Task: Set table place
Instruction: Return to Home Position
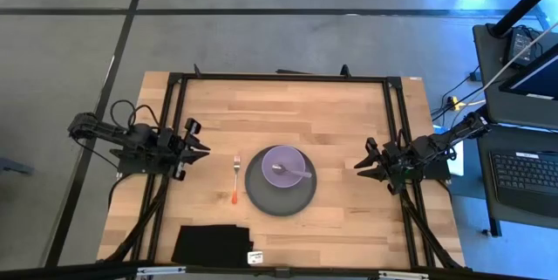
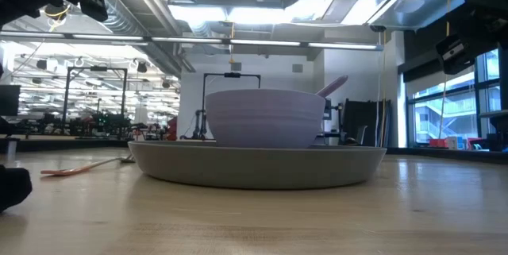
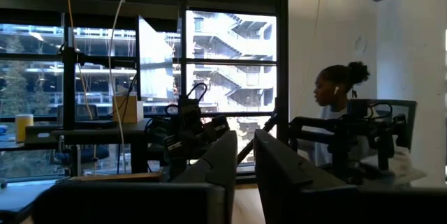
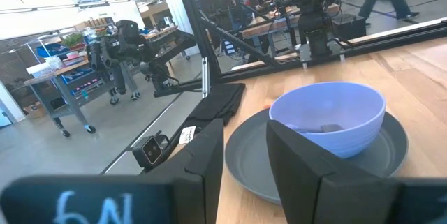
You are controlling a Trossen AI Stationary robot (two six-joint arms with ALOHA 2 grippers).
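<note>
The dark grey plate point(image 1: 281, 194) lies at the middle of the wood table point(image 1: 349, 123). The lilac bowl point(image 1: 285, 166) stands on the plate, and the lilac-handled spoon point(image 1: 293, 173) lies in the bowl with its handle on the rim. The orange-handled fork point(image 1: 235, 181) lies flat on the table left of the plate. My left gripper point(image 1: 204, 150) hovers at the table's left side, nearly closed and empty. My right gripper point(image 1: 361, 165) hovers right of the plate, open and empty. The right wrist view shows the bowl point(image 4: 328, 116) and the plate point(image 4: 244, 161) past its fingers.
A black folded cloth point(image 1: 209, 245) lies at the near left edge, with a small white tag point(image 1: 255, 257) beside it. The black rail frame point(image 1: 279, 78) runs round the table. A person point(image 3: 335, 105) sits in the room beyond the table.
</note>
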